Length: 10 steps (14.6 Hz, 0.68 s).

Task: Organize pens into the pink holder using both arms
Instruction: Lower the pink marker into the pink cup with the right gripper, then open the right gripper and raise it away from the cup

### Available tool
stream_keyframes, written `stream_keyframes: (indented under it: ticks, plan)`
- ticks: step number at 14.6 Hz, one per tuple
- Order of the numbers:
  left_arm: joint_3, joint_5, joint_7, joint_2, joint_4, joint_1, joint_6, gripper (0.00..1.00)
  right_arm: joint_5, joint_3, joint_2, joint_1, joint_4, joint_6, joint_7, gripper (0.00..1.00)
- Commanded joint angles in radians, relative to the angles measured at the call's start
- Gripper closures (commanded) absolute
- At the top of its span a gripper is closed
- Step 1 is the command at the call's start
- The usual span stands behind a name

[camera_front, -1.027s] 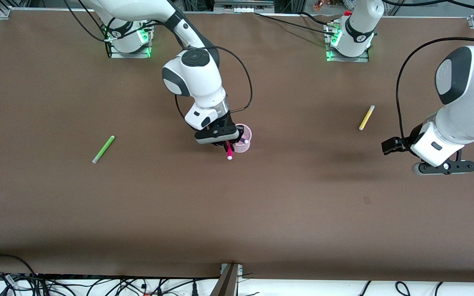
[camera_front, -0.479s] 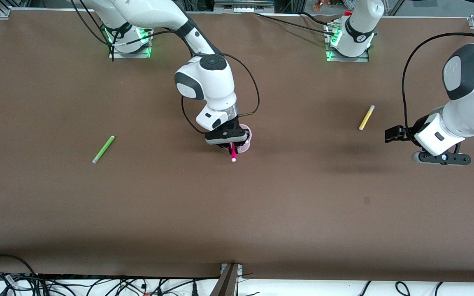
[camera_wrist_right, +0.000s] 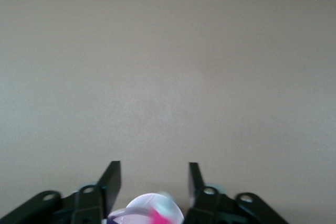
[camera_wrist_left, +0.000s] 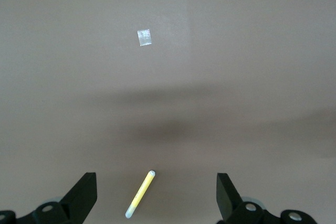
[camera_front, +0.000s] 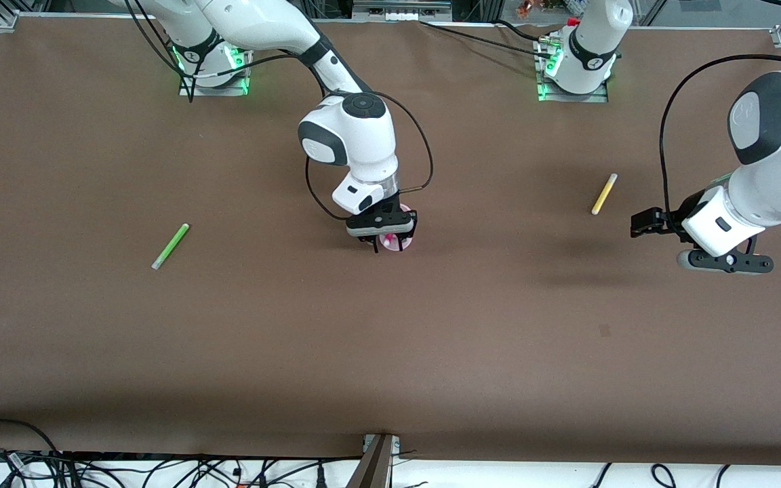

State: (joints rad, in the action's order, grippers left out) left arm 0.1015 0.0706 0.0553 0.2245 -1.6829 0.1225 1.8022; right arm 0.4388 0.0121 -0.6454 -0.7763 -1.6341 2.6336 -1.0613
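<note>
1. The right gripper (camera_front: 388,244) sits directly over the pink holder (camera_front: 397,242) near the middle of the table; its fingers (camera_wrist_right: 111,182) stand parted with nothing between them, and the magenta pen (camera_wrist_right: 157,216) is down in the cup, its top showing just below the fingers
2. A dark purple pen (camera_wrist_right: 116,219) peeks out at the holder's rim in the right wrist view
3. The left gripper (camera_front: 726,263) hangs in the air over bare table at the left arm's end, fingers (camera_wrist_left: 81,196) spread wide and empty
4. The yellow pen (camera_front: 604,194) lies flat on the table, farther from the front camera than the spot under that gripper
5. The lime green pen (camera_front: 171,245) lies alone toward the right arm's end, well apart from the holder
</note>
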Motion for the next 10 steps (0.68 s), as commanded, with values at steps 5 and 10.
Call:
stream_keyframes:
  ticks: [5,10]
  plan:
    - [-0.006,0.026,0.027,-0.002,-0.017,-0.011,0.031,0.00,-0.027,0.012,0.136,0.014,0.016,-0.222,0.029,0.00]
    - [-0.006,0.015,0.029,-0.002,-0.015,-0.011,0.043,0.00,-0.249,0.032,0.268,0.103,0.016,-0.421,0.226,0.00]
